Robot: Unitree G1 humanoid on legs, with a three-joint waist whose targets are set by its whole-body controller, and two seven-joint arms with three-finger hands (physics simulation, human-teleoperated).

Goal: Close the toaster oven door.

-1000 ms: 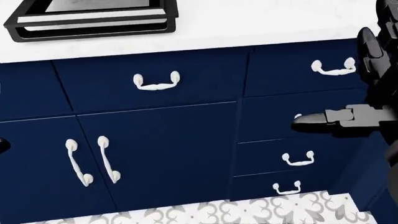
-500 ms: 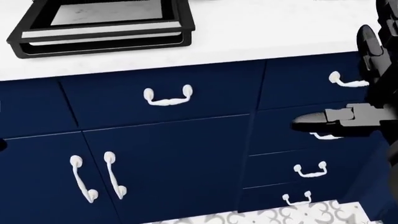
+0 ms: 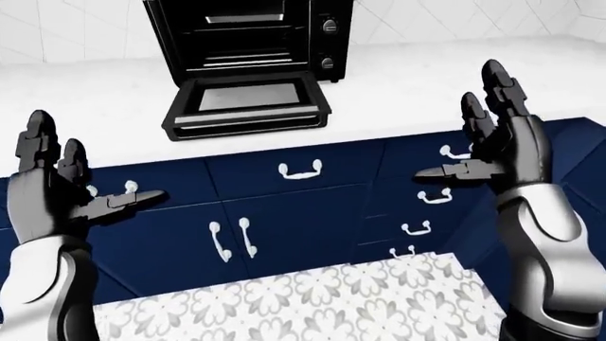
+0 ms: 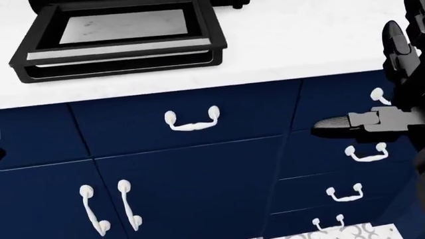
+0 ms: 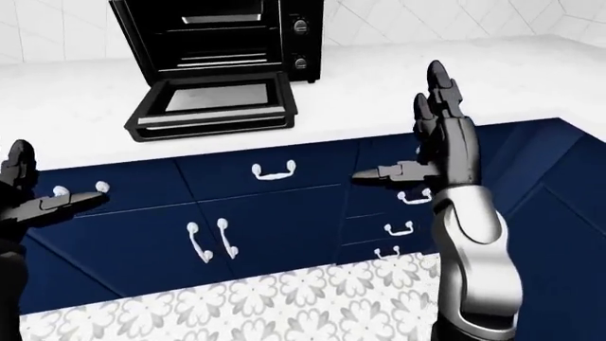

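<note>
**Approaching the open toaster oven, both hands empty**

I have the black toaster oven [image 3: 248, 44] at the upper middle of the left-eye view, standing on the white bench [image 3: 455, 85]. Its glass-paned door [image 3: 248, 106] is folded down flat toward me, the lip hanging near the bench edge above the navy cabinet fronts with white handles [image 3: 303, 170].

My left hand [image 3: 66, 195] sits at the lower left of that view and my right hand [image 3: 492, 153] at the right, both with fingers spread apart and holding nothing, both well apart from the door.

To do this step well, I judge I should come nearer, bring one hand under the door's near lip (the right looks the handier, though the left would serve), and sweep it up and away in an arc about the hinge, pushing with flat fingers, not gripping. Pressing at the middle of the lip should keep the door from twisting, and a gentle finish should avoid shoving the oven along the bench.

Against the head view of a second ago, the whole picture has slid down and to the right: more of the door shows at the upper left, and the patterned floor tiles [image 4: 345, 233] have nearly left the bottom edge. That is the camera shifting, not the things. The right hand holds about the same place in frame.
</note>
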